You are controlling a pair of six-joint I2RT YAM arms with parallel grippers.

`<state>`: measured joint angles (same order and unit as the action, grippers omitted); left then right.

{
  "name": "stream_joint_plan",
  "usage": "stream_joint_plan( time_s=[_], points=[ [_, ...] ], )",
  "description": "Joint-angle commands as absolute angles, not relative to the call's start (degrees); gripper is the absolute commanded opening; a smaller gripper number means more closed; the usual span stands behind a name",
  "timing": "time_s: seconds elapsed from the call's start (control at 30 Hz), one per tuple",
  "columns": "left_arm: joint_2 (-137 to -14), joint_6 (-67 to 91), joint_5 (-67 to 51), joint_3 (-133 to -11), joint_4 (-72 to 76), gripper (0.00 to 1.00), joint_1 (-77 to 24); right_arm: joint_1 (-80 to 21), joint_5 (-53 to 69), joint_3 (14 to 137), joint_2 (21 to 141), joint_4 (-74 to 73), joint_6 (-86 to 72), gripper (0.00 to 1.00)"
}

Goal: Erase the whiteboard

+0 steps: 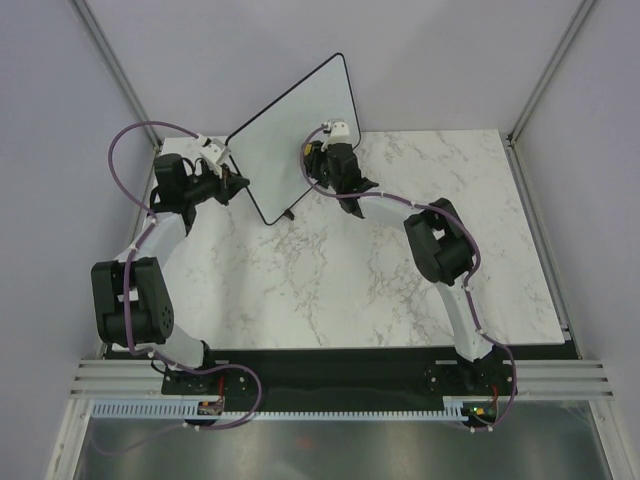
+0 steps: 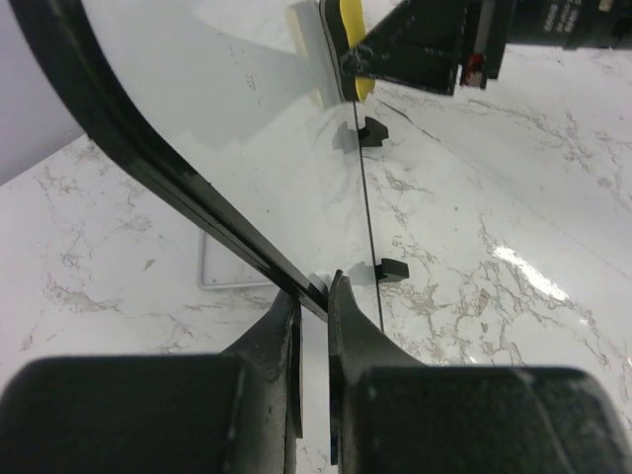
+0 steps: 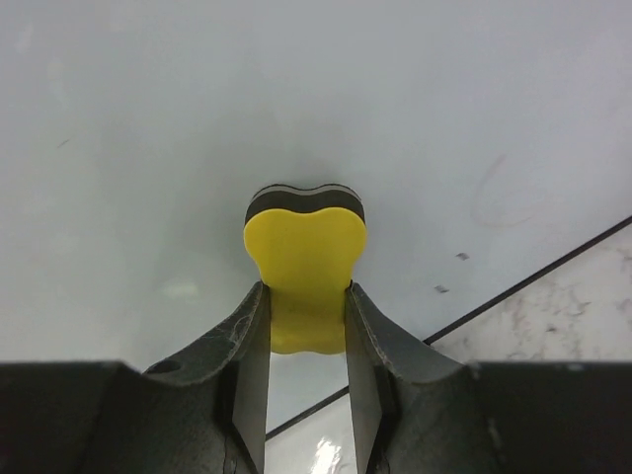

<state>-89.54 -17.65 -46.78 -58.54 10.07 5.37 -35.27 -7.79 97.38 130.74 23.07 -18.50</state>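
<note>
Right hand [image 3: 306,292], eraser [image 3: 304,259] against whiteboard [image 3: 296,99]

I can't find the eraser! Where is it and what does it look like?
On the marble table, a big whiteboard stands at the far left. The right gripper pinches a small eraser against the board's face. It is the only bright yellow thing, with a dark pad touching the board.
</note>
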Motion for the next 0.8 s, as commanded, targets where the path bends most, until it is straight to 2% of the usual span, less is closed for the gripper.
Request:
stream_joint_plan(
  time_s=[0.0,0.17,0.37,0.5,0.77],
  points=[
    [-91.9,-30.7,-39.4,-57.9,8.6,0.02,5.6,-33.3,-11.1,102.4,133.9,23.6,-21.7,0.00],
    [-92.0,-30.7,-39.2,-58.0,8.5,0.02,5.6,-33.2,-6.3,105.8,135.7,20.9,-22.0,0.00],
    [-92.5,-30.1,-39.3,-58.4,8.6,0.02,5.7,-38.8,-2.8,100.7,132.7,24.4,-21.9,0.00],
    [-92.6,-30.2,-39.2,-58.4,8.4,0.02,5.5,-42.4,-2.6,97.7,128.5,29.6,-22.5,0.00],
    [-93.6,-30.0,-38.4,-58.6,8.2,0.02,5.6,-41.5,-4.7,95.9,124.8,32.1,-30.0,0.00]
  ],
)
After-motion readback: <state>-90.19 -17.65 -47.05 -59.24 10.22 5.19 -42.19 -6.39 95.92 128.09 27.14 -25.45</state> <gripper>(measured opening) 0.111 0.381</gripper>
